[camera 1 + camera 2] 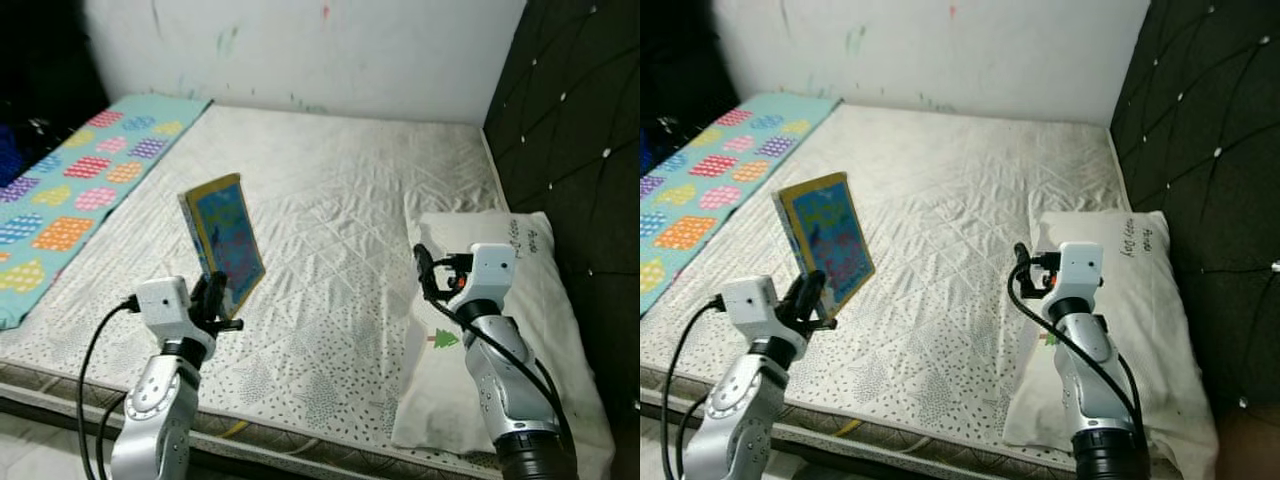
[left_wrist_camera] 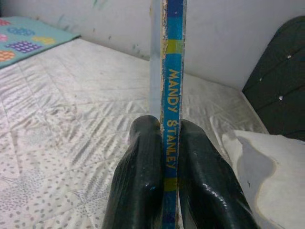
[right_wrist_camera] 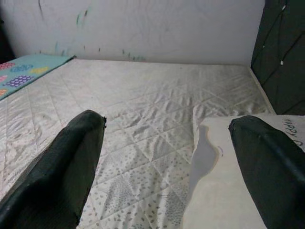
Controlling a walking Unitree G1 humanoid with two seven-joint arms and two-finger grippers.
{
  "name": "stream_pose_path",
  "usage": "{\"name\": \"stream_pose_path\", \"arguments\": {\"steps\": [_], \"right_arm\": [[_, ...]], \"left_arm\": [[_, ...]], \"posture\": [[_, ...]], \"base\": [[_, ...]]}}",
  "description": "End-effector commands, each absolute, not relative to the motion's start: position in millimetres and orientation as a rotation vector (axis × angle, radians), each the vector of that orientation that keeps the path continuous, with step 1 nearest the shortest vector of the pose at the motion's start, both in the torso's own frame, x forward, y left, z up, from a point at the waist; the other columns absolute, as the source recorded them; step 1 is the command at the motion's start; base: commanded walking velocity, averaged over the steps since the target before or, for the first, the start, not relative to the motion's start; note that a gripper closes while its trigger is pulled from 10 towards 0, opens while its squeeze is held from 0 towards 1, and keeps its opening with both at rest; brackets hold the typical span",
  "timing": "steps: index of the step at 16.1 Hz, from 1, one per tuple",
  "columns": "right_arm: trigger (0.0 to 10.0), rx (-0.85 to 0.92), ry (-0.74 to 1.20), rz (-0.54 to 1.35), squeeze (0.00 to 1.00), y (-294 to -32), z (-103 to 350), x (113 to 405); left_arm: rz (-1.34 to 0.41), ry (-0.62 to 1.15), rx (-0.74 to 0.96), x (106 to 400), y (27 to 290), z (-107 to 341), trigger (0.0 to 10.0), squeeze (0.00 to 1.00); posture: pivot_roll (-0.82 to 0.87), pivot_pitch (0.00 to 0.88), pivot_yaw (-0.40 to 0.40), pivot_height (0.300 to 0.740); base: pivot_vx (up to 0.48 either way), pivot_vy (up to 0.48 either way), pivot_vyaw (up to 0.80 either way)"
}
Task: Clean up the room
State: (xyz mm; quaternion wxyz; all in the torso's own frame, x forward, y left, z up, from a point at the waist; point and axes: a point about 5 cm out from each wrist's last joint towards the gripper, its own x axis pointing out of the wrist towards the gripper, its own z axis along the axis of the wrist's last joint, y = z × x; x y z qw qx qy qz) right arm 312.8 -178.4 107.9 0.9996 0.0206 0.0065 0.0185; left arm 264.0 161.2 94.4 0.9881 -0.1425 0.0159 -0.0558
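Left gripper [image 1: 217,297] raised at the robot's lower left, fingers [image 2: 143,162] clamped together on a thin edge. Right gripper [image 1: 425,272] held forward, fingers [image 3: 71,162] spread wide.

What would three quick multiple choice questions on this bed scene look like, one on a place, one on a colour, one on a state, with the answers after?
1. Where does the pillow lie?
A. By the dark padded headboard
B. On the patterned blanket
C. On the floor

2. What colour is the book's border?
A. Red
B. Yellow
C. White

3. How is the left claw?
A. Open over the mattress
B. Shut on the book
C. Shut on the pillow

Answers:
1 A, the pillow sits on the mattress edge next to the headboard, far from the blanket.
2 B, a yellow frame rings the blue cover.
3 B, the left wrist view shows both fingers pressed on the spine, while the right claw is spread wide, holding nothing.
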Motion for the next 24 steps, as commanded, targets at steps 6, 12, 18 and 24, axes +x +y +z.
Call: {"name": "stream_pose_path", "arguments": {"steps": [6, 12, 18, 24], "right_arm": [[10.0, 0.057, 0.011, 0.039, 0.00, -178.1, 110.7, 315.7], [10.0, 0.055, 0.011, 0.040, 0.00, -178.4, 111.2, 316.0], [10.0, 0.058, -0.002, 0.053, 0.00, -175.3, 112.1, 315.7], [10.0, 0.065, 0.001, 0.067, 0.00, -172.8, 110.1, 310.9]], "left_arm": [[-0.118, 0.008, -0.277, 265.4, 157.7, 99.2, 10.0, 0.00], [-0.116, 0.008, -0.276, 265.4, 157.6, 99.0, 10.0, 0.00], [-0.119, 0.010, -0.272, 264.8, 157.4, 98.4, 10.0, 0.00], [-0.117, 0.017, -0.272, 261.1, 157.4, 97.0, 10.0, 0.00]], "posture": [[-0.08, 0.009, 0.039, 0.740], [-0.08, 0.010, 0.037, 0.740], [-0.07, 0.003, 0.041, 0.740], [-0.07, 0.007, 0.045, 0.740]], "base": [[0.000, 0.000, -0.67], [0.000, 0.000, -0.80], [0.000, 0.000, -0.07], [0.000, 0.000, 0.00]]}}
